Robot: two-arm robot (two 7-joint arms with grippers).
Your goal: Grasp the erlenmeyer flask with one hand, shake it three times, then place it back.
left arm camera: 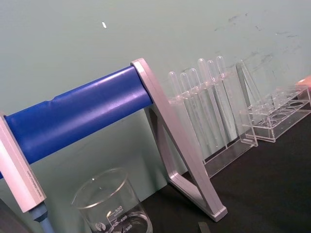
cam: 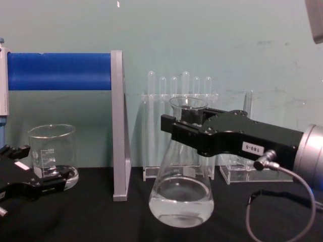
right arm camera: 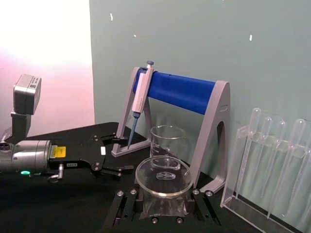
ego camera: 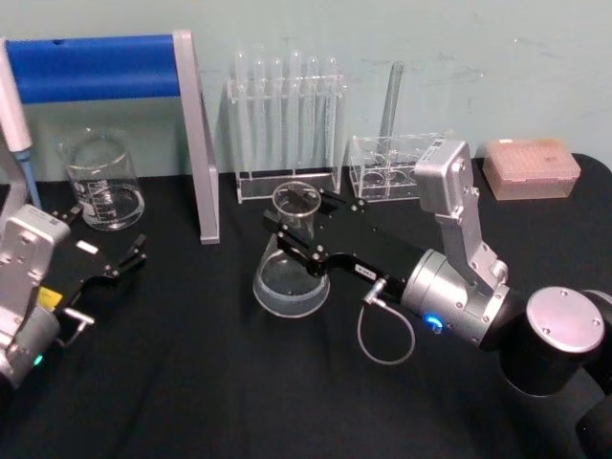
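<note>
Near the middle of the black table (ego camera: 220, 382), just in front of the rack of test tubes (ego camera: 287, 115), I see the flask (ego camera: 292, 279) standing upright with a little clear liquid in its wide bottom. Its base looks set down on the tabletop, though I cannot say for sure that its weight rests there.

My right gripper (ego camera: 298, 212) reaches in from the right, level with the narrow neck and just under the flared rim. One finger lies along the near side of the neck and the other along the far side, so the neck sits squarely between them, close to the tips. In the right wrist view the round rim of the flask (right arm camera: 164, 177) spans the space between the two fingers (right arm camera: 127, 206), and I make out no gap between glass and finger on either side. I read the jaws as clamped on the neck.

From the chest view the gripper's black body crosses in front of the neck, the rim stands just above it, and the liquid in the flask (cam: 181, 201) lies level.

My left gripper (ego camera: 103, 237) sits low at the left of the table, well apart from the flask, with its fingers spread wide. It is just in front of a glass beaker (ego camera: 100, 182), which stands beside a grey stand with a blue bar (ego camera: 96, 67).
</note>
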